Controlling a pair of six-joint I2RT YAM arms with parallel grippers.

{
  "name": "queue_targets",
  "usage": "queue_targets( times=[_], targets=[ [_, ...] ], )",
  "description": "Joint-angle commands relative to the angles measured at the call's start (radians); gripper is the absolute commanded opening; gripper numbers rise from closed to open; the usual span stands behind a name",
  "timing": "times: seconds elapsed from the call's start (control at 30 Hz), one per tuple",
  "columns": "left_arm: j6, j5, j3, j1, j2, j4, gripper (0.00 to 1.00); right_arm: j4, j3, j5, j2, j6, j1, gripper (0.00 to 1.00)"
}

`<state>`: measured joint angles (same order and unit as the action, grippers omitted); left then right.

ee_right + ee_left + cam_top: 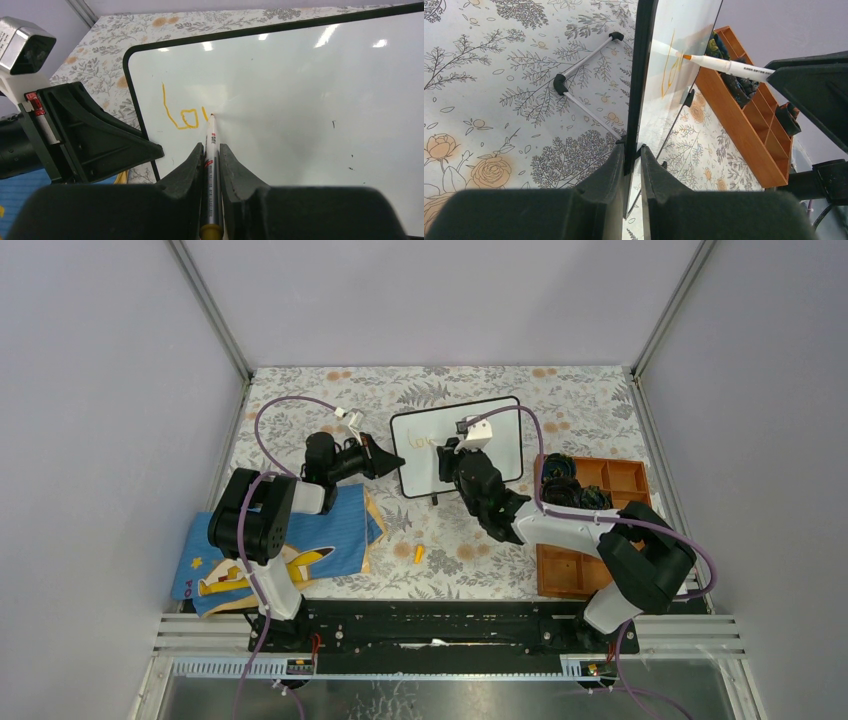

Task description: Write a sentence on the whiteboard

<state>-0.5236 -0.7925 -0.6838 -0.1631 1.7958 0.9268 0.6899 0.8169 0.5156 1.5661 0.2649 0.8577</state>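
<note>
The whiteboard [505, 435] stands tilted on the floral table, white with a thin black frame. My left gripper [395, 462] is shut on its left edge, the frame pinched between the fingertips [633, 150]. My right gripper [212, 147] is shut on a white marker [212, 135] whose orange tip touches the board. The sentence [182, 117] reads "Lo" plus the first stroke of another letter, in orange. From the left wrist view the marker [729, 66] meets the board edge-on beside the orange strokes [667, 75].
An orange wooden tray [590, 570] with compartments and dark objects sits to the right of the board. A blue cartoon cloth [300, 540] lies at the left. A small orange cap [419, 553] lies on the table in front. The board's stand legs [574, 80] stick out behind it.
</note>
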Motion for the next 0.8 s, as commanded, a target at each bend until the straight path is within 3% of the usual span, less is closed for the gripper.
queue_targets(
  times=[0.0, 0.77],
  targets=[
    [0.028, 0.018, 0.0, -0.012, -0.006, -0.049, 0.0, 0.019, 0.051, 0.046, -0.002, -0.022, -0.02, 0.0],
    [0.031, 0.024, -0.002, -0.012, -0.007, -0.054, 0.0, 0.043, -0.048, -0.029, -0.089, 0.019, -0.039, 0.0]
  ],
)
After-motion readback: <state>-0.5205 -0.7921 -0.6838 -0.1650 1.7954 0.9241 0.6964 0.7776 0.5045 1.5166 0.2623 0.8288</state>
